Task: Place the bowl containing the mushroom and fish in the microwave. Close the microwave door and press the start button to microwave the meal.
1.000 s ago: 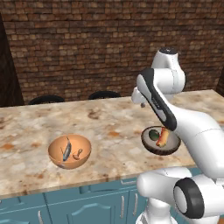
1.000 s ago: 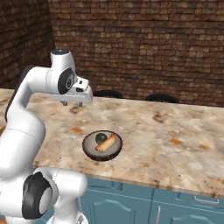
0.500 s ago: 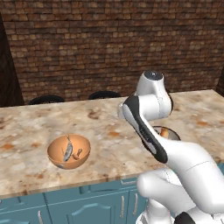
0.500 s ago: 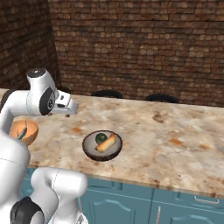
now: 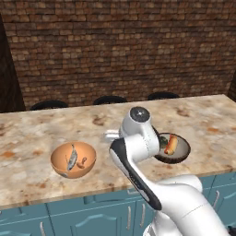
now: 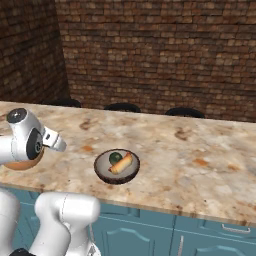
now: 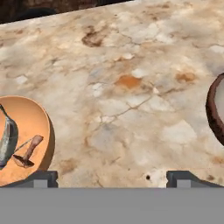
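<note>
The gripper point(image 7: 111, 177) hung over bare counter with its jaws spread wide, holding nothing; in the hand view its two dark fingertips point(image 7: 40, 177) stood far apart at the bottom edge, with only the mottled tan stone of the counter point(image 7: 131, 100) between them. In the left base view the hand point(image 5: 112, 135) showed as a pale stub poking out from behind the arm's white wrist joint, above the counter between the two bowls.

Nearest the gripper, just to the left in the hand view, sat the orange bowl point(image 7: 37, 131), its rim close beside the left fingertip but not touching it. Inside it lay the grey fish point(image 7: 6, 140), stretched along the bowl's wall, and next to it the small brown mushroom point(image 7: 28, 153), tipped on its side. From the left base view the same bowl point(image 5: 73, 159) rested upright near the front edge of the counter, with the fish point(image 5: 72, 157) and the mushroom point(image 5: 82, 162) side by side in it. In the right base view only a sliver of the bowl point(image 6: 22, 165) peeked out below the arm's joint.

To the other side of the gripper, at the right edge of the hand view, the rim of the dark brown bowl point(image 7: 215, 111) curved into sight. It sat upright on the counter, well apart from the orange one, and held a red-orange hot dog point(image 6: 121, 162) and a round green piece of food point(image 6: 115, 157).

Beyond the counter's far edge the dark tops of three stools point(image 6: 122, 107) stood in a row, and behind them rose a brick wall point(image 6: 160, 50).
</note>
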